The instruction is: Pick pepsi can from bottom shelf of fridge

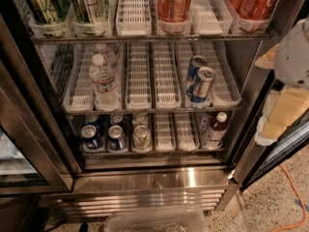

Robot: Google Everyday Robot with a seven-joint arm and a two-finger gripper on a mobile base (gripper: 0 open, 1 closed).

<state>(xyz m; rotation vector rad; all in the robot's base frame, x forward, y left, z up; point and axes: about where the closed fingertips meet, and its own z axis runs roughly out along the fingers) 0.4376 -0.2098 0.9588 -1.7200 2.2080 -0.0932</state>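
The fridge [154, 180] stands open in front of me, steel sill at the foot and a dark glass door swung out on the right, the left one shut. Down on the bottom shelf [164, 132], in the leftmost white lane tray, the pepsi can [91, 137] stands upright at the near end, dark blue with a silver top. A second blue can [116, 138] sits just beside it in the next lane, and more cans stand behind both of them. To the right of these a pale silvery can [141, 137] fronts the third lane. After two bare trays, a dark bottle [214, 129] with a white cap stands at the right end of the shelf. On the rack above, water bottles [102, 79] occupy the left lanes and two slim blue-and-silver cans [200, 83] lean in a lane toward the right. The top rack carries red cola cans [175, 1] and green-tinted cans [44, 5]. The claw [285, 100] hangs at the far right, outside the cabinet by the door edge, about level with the middle rack and well apart from the pepsi can. It is fully open. An orange cable [294, 197] trails over the speckled floor on the right.
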